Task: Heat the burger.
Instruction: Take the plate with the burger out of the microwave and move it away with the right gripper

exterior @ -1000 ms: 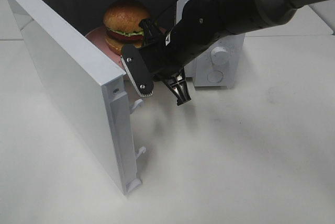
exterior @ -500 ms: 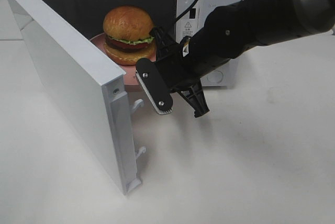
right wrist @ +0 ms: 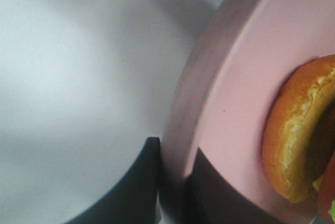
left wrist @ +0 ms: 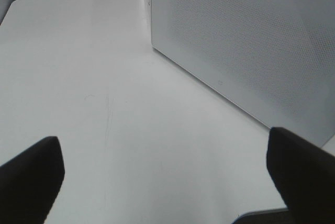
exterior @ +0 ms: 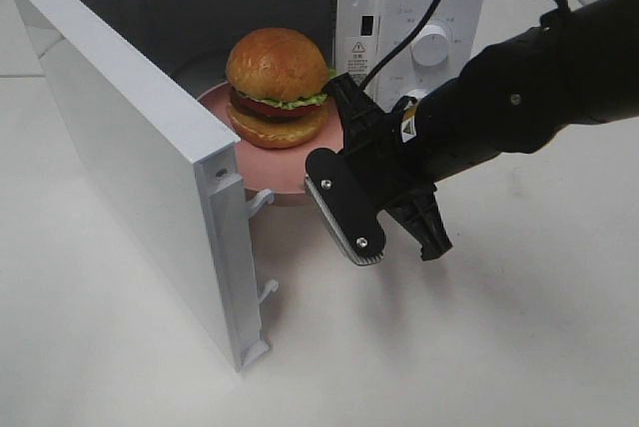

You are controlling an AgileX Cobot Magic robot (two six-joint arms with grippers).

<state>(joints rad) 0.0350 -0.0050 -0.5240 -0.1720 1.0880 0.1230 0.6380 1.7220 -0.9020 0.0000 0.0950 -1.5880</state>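
Right hand (exterior: 384, 232) clamped shut (left hand (left wrist: 162, 177) spread wide).

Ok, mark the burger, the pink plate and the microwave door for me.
burger (exterior: 277, 66): exterior high view, on the top bun.
pink plate (right wrist: 238, 93): right wrist view, on bare plate surface beside the bun.
microwave door (exterior: 130, 158): exterior high view, on the open door's inner face.

The high camera looks down at the right gripper (exterior: 391, 242) before the microwave (exterior: 419, 8). The right wrist camera sits tight against the pink plate (right wrist: 235, 103), shared with the high view. The left wrist camera faces the microwave's side across the table (left wrist: 104, 77).
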